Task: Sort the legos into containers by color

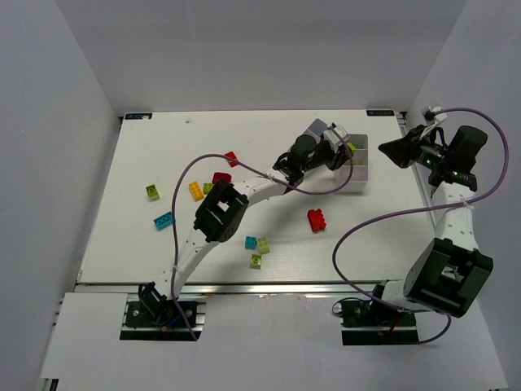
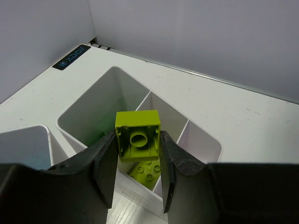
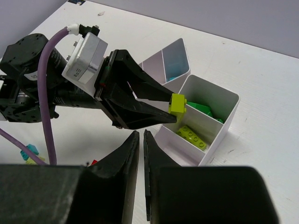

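Closest to the lens, the left fingers (image 2: 105, 163) are clamped partway shut on a lime brick (image 2: 138, 135). They pinch its two sides, with the hollow underside turned toward the wrist camera. They hold it directly above a white tray (image 2: 93, 109) at the far right of the desk (image 1: 244, 147). It appears lined up with the compartment that matches its colour, so the step in hand looks like a drop.

That narrow compartment already has another lime brick (image 3: 191, 134) lying in it, and the larger one beside it holds a green brick (image 3: 202, 110). A second tray (image 3: 170, 56) stands just beside the first, with something cyan low inside, mostly hidden.

The right fingers (image 3: 126, 177) are almost closed, with only a thin slit between them, and hold nothing. They hang off to the side, pointed at the trays. Loose bricks (image 1: 317, 220) in red, yellow, cyan and lime lie scattered on the desk, unsorted.
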Controlling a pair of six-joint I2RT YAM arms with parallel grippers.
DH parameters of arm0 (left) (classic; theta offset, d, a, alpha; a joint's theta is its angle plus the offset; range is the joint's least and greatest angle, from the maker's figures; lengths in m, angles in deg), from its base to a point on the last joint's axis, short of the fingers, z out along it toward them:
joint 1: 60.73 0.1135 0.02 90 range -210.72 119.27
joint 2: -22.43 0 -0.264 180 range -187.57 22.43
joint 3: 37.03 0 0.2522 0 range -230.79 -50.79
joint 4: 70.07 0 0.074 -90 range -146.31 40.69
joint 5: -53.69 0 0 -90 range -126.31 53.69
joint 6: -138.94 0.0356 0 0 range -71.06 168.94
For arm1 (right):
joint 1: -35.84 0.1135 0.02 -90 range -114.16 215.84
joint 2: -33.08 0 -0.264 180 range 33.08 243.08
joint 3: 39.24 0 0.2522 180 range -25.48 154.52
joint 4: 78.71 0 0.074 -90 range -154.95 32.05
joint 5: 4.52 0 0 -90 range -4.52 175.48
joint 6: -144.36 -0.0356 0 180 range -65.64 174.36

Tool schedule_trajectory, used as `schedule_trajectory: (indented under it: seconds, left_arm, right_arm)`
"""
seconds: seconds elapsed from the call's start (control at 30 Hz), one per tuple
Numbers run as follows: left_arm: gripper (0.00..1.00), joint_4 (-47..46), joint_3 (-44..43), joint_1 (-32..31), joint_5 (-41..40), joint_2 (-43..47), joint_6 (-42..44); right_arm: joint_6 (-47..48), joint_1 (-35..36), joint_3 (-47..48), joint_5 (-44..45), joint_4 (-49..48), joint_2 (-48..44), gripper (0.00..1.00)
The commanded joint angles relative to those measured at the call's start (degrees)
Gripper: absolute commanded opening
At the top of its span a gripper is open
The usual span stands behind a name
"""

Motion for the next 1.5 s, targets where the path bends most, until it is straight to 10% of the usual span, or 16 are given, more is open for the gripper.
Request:
schedule_trajectory:
  seconds: [0.0,0.57,0.73,0.9,0.97,1.1,1.47]
  left_arm:
    - [0.43,1.5,-3.1,-0.9,-3.0,0.8,1.1]
    - [0.59,3.3,-5.3,-1.7,-7.2,2.0,0.0]
    - [0.36,1.3,6.9,-1.2,-11.9,13.7,-3.2]
    - [0.00,3.5,23.6,1.6,-15.2,28.9,-11.9]
    - [0.07,8.9,30.9,3.1,-15.7,36.6,-16.5]
    - [0.59,23.0,39.9,8.5,-15.9,47.7,-27.1]
    - [0.76,37.1,70.2,12.8,-25.3,79.8,-36.3]
  right_arm:
    - [-0.4,-0.3,-0.3,-1.8,-2.2,-1.9,0.14]
    - [2.1,-0.5,0.2,-3.4,0.6,-2.8,0.20]
    - [17.7,-0.2,3.5,-13.0,12.7,-1.5,0.42]
    - [63.0,5.6,10.1,-14.3,49.1,2.7,0.67]
    - [74.7,9.5,11.7,-7.8,58.1,4.0,0.69]
    - [79.5,21.7,5.8,-0.2,56.5,3.6,0.79]
    - [50.0,58.0,-15.8,25.6,15.0,-1.9,0.77]
